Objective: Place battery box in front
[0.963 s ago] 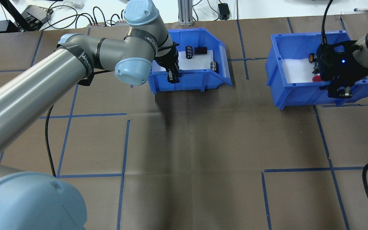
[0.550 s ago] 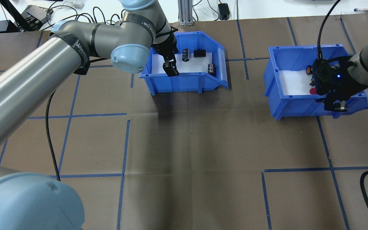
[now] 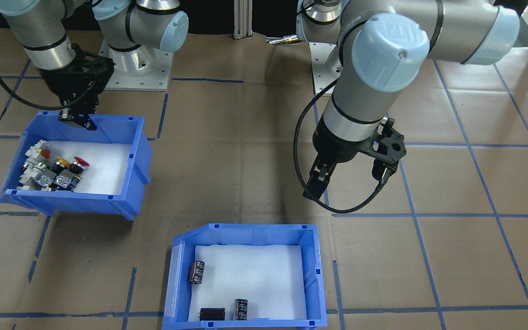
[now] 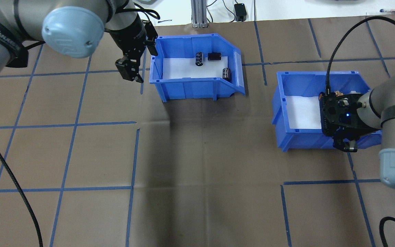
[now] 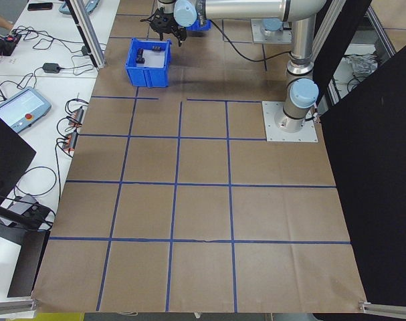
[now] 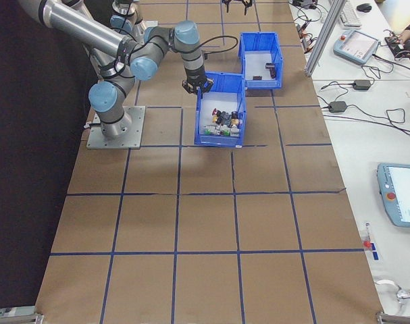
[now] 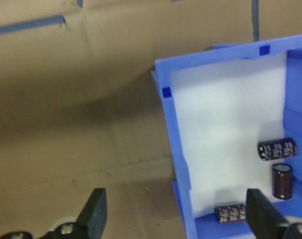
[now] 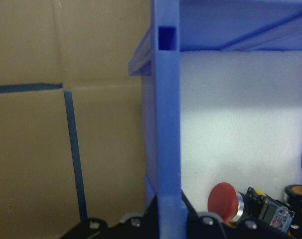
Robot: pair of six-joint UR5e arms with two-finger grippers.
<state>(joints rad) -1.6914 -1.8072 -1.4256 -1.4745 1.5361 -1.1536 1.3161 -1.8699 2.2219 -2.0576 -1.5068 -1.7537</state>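
- Since the earlier frames, I am seeing that the left gripper [image 4: 131, 71] has let go of the battery box [image 4: 197, 90] and come out of it; it is now hanging spread apart and empty, just off the box's outer side wall.
- The battery box is sitting flat on the brown table [image 4: 197, 164], at the far edge from the robot, its sloped cut-away side facing the other bin.
- I am counting three black cells [image 3: 198, 272] lying on its white foam [image 3: 255, 275], near the far and cut-away sides.
- Over the same span the switch bin [image 4: 286, 113] has travelled toward the robot.
- The right gripper [image 4: 345, 145] is clamping the switch bin's near wall, one finger on each side of the rim.
- Red, yellow and white switches [image 3: 51, 172] are clustering in that bin's outer end.
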